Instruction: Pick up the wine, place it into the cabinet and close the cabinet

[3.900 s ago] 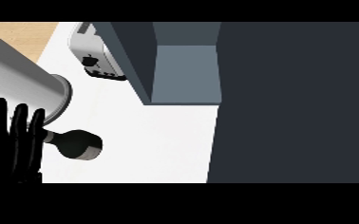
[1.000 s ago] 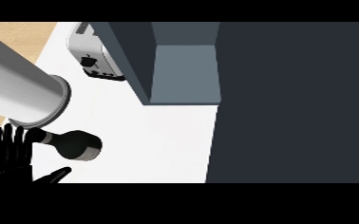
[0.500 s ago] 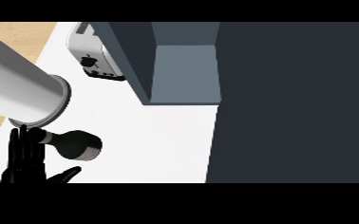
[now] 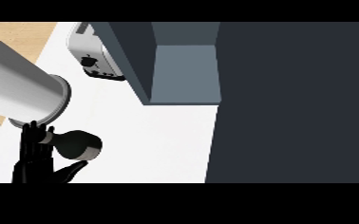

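The matte black left hand [image 4: 33,163] sits at the near left, fingers straight and thumb spread. Just right of it, the wine [image 4: 79,144], dark and rounded, stands on the smooth white counter [image 4: 161,142]. Farther right is the boxy slate cabinet [image 4: 184,71], its paler inside showing.

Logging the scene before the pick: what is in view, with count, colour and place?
wine bottle: one, dark with grey band, counter's lower left
toaster: one, silver with black knob, upper left beside the cabinet
cabinet: one, grey-blue, open, top centre
dark panel: one, near black, whole right side
counter: one, white, centre
canister: one, grey, left edge
left robot hand: one, black, fingers straight, just left of the bottle
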Available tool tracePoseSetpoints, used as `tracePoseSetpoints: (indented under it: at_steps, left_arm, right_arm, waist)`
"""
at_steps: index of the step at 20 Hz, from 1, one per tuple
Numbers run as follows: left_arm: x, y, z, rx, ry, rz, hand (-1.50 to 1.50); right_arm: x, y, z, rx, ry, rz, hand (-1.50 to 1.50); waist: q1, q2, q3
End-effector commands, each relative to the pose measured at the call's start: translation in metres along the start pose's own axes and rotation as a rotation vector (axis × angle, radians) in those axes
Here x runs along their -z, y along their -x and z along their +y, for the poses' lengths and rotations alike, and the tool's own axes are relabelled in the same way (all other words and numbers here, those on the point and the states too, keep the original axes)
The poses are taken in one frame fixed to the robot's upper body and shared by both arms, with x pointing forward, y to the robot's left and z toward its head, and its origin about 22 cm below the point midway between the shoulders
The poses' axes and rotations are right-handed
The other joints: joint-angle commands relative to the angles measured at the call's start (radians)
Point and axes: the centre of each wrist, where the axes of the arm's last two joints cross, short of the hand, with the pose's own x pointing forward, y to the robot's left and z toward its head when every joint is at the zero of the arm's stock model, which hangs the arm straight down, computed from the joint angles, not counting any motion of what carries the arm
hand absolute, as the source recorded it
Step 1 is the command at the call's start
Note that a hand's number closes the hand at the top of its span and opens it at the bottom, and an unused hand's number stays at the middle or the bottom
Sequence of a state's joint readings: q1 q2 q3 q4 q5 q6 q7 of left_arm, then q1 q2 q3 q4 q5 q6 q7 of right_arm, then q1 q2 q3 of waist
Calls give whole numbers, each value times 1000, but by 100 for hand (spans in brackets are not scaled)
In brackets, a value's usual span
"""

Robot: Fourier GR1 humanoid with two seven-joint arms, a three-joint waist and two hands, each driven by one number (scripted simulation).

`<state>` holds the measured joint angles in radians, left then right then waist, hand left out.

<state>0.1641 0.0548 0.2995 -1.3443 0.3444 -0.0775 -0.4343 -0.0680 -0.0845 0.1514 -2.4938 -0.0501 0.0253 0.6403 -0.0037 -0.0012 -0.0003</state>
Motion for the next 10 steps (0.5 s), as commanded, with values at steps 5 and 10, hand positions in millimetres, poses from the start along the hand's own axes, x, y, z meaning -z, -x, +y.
tracePoseSetpoints:
  at_steps: [5,10]
  left_arm:
    - [-1,19,-7,0,11,20,-150]
    - [-9,33,-9,-24,-6,40,-150]
  right_arm:
    - [-26,-18,-2,8,-10,-58,-150]
    - [-28,-26,-4,2,-14,-58,-150]
  waist:
    - [0,0,0]
    - [0,0,0]
